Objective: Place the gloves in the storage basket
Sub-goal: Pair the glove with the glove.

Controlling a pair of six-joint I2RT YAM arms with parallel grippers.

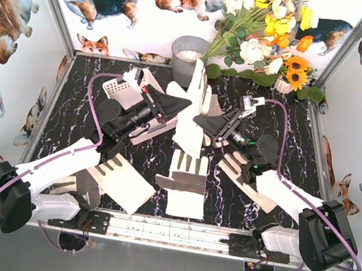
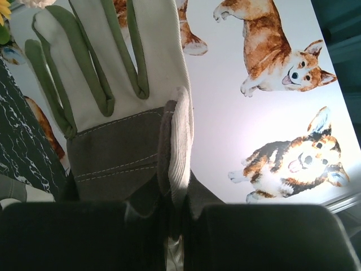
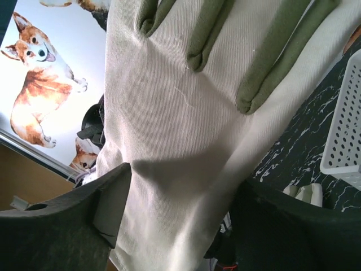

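The lifted glove (image 1: 197, 100) is hanging upright in mid-air over the middle of the table (image 1: 224, 209), fingers pointing to the far side, just right of the basket (image 1: 118, 87). It is looking light and floppy: thin cloth that is folding along one edge, with the dark palm patch likely giving the firmest, least slippery hold near the cuff. The left gripper (image 2: 175, 226) is pinching it tight at that patch. The right gripper (image 3: 180, 189) is standing with its jaws wide on either side of the same glove, apparently not squeezing it, though I cannot tell whether the pads are touching. More gloves are lying flat nearer the arms: one in the middle (image 1: 187, 182), two overlapping at left (image 1: 121, 182), one right (image 1: 241, 170), the last partly under the right arm. The left arm is covering much of the basket, so its inside is staying hidden. A grey bucket (image 1: 186, 56) is standing at the far edge.
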